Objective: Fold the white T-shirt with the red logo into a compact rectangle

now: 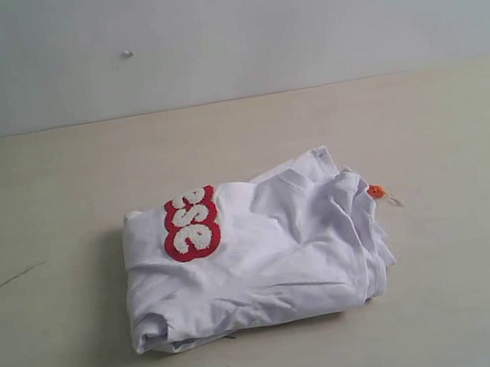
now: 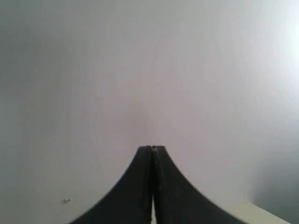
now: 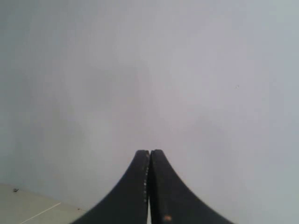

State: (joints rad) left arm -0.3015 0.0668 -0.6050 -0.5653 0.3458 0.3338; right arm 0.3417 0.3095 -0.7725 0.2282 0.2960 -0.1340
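The white T-shirt lies folded into a thick, roughly rectangular bundle in the middle of the beige table. Part of the red logo shows on its top left, a short strip of white fuzzy letters with a red border. The small orange neck tag sticks out at the bundle's right edge. Neither arm appears in the exterior view. My left gripper is shut, its black fingers pressed together with nothing between them, facing a plain wall. My right gripper is shut and empty too, likewise facing the wall.
A pale grey wall rises behind the table. A thin dark mark lies on the table at the far left. A corner of the table shows low in the right wrist view.
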